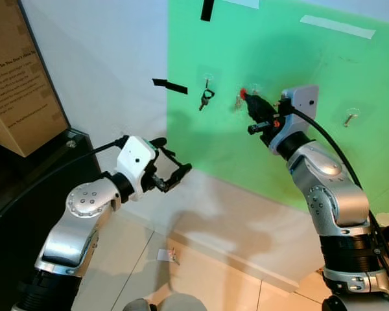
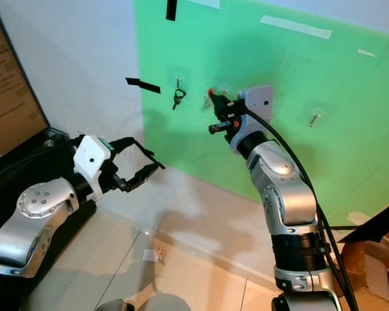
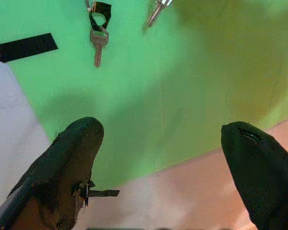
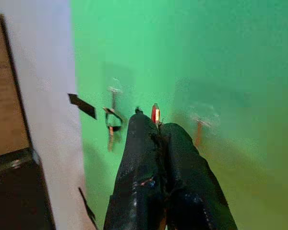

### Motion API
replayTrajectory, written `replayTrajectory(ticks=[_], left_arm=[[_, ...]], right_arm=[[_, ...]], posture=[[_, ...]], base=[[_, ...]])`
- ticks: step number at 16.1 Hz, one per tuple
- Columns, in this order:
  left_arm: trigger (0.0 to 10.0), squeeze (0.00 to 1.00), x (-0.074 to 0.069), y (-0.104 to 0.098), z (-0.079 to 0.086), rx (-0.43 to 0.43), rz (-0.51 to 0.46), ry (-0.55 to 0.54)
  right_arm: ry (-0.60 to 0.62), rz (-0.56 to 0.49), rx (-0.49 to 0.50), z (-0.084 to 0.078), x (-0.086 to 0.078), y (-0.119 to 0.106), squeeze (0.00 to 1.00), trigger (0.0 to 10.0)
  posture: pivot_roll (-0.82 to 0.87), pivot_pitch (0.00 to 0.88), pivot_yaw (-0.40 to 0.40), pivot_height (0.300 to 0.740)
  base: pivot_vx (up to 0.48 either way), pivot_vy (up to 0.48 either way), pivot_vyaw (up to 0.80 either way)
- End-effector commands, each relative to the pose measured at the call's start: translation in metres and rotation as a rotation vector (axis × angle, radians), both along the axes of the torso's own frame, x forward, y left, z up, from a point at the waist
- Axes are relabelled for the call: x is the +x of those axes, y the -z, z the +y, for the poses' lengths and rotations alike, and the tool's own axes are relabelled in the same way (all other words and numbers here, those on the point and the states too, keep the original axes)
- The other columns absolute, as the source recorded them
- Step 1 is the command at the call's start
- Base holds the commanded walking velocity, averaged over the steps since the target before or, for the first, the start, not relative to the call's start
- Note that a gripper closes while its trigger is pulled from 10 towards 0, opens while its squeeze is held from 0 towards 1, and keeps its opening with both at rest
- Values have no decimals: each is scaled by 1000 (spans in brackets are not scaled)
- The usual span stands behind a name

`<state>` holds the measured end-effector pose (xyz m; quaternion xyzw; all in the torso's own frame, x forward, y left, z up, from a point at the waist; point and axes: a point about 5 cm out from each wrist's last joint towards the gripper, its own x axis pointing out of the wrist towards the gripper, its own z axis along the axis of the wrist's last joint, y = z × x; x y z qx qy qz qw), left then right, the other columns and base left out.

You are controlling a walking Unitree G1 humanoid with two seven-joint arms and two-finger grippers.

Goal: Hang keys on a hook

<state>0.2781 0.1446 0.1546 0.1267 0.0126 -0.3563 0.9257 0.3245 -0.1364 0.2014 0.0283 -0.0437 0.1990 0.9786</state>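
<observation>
Our right gripper (image 1: 248, 98) is up against the green wall panel (image 1: 298, 149), its two black fingers pressed together on a small red-tagged key (image 4: 155, 114) whose red tip pokes out just past the fingertips. In the head views that red tip sits just beside the middle hook (image 1: 238, 100), at about 9 o'clock of it, so close that we cannot tell whether the ring has caught the hook or only touches the wall next to it. In the right wrist view the hook lies a little off the red tag toward 4 o'clock, apart from it, which makes us judge the key is not yet on. Further out, at about 9 o'clock from our right gripper, the left-hand hook (image 1: 207, 81) carries a key set (image 1: 205, 98) with a black loop, hanging free. Well off at 3 o'clock, another hook (image 1: 351, 116) seems bare. Our left gripper (image 1: 170, 170) hangs lower, at about 8 o'clock of the hooks, fingers spread wide and holding nothing, pointed at the wall. So we reckon the carrying is done; what is left is to slip the ring over the middle hook, let go and draw back.
</observation>
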Motion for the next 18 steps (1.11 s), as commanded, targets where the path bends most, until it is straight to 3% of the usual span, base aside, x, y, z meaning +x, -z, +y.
replayTrajectory(ticks=[1, 5, 10, 18], left_arm=[[10000, 0, -2, -4, -3, -12, 0, 24], [10000, 0, -3, -13, -6, -92, 1, 59], [10000, 0, -3, -13, -6, -93, 7, 66], [10000, 0, -3, -12, -5, -81, 4, 71]], right_arm=[[27, -28, 1, -6, 3, -7, 0, 10000], [82, -35, 5, -17, 4, -6, 0, 10000], [136, -31, 14, -28, 5, -2, 0, 10000], [116, 20, -41, -27, -5, 19, 0, 10000]], posture=[[-60, 0, -67, 740], [-64, 0, -59, 740], [-63, 0, -57, 740], [-59, 0, -64, 740]], base=[[0, 0, 0], [0, 0, 0], [0, 0, 0], [0, 0, 0]])
